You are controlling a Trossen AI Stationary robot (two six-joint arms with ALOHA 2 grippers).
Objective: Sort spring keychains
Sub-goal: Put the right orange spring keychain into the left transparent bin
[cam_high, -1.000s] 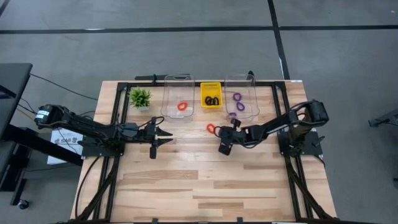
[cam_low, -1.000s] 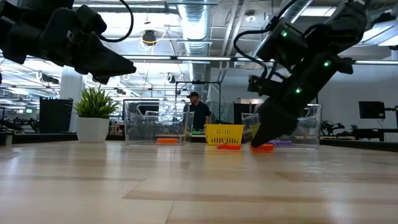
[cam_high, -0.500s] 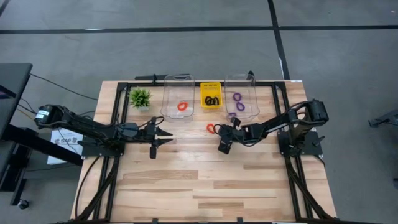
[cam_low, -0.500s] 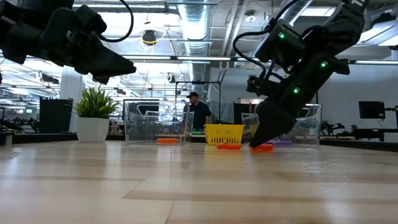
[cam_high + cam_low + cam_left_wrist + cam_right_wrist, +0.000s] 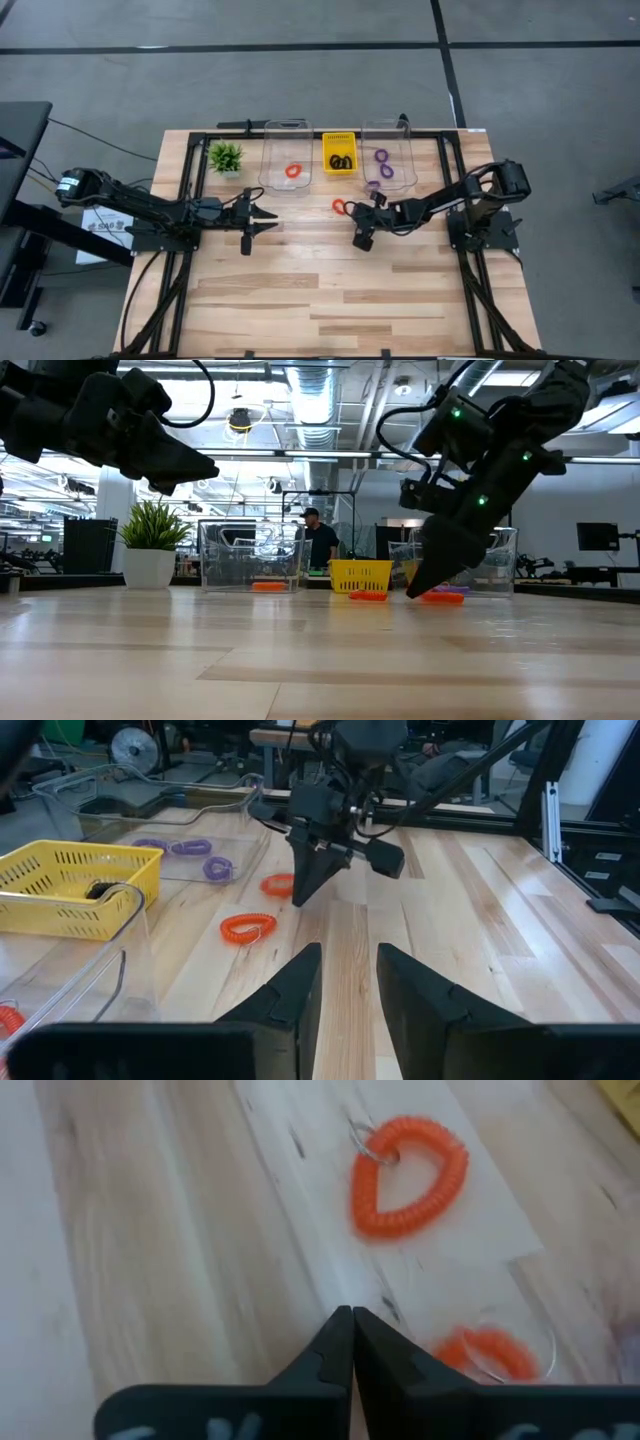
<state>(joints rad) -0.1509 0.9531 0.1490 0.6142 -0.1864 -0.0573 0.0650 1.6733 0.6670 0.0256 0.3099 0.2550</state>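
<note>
1. The right gripper [image 5: 350,1325] has its fingers pressed together on nothing. It hangs low over the table [image 5: 300,300], in front of the bins. Two red keychains lie loose on the wood: one [image 5: 408,1176] just ahead of the tips and a second [image 5: 485,1352] closer in beside them. A descent with shut fingers would only shove a coil aside, or pin it flat, rather than take it.

2. The two red loops lie near each other. If the fingers open over both, they may catch two at once, or snag one ring and drag the other along.

3. One red keychain [image 5: 293,171] already sits in the left clear bin [image 5: 283,128], black ones [image 5: 341,161] in the yellow basket [image 5: 339,139], purple ones [image 5: 383,157] in the right clear bin [image 5: 386,127]. The red bin is the farthest from the right arm, past the basket, so a low carry could clip the basket's rim or drop the coil in with the black ones.

4. The springy coils are light, so a shallow pinch may let one slip out on the lift.

5. The left gripper [image 5: 345,982] waits partly open and empty above the table's left half, near the plant [image 5: 225,156]. It lies close to the route towards the red bin, so the arms could crowd each other.
</note>
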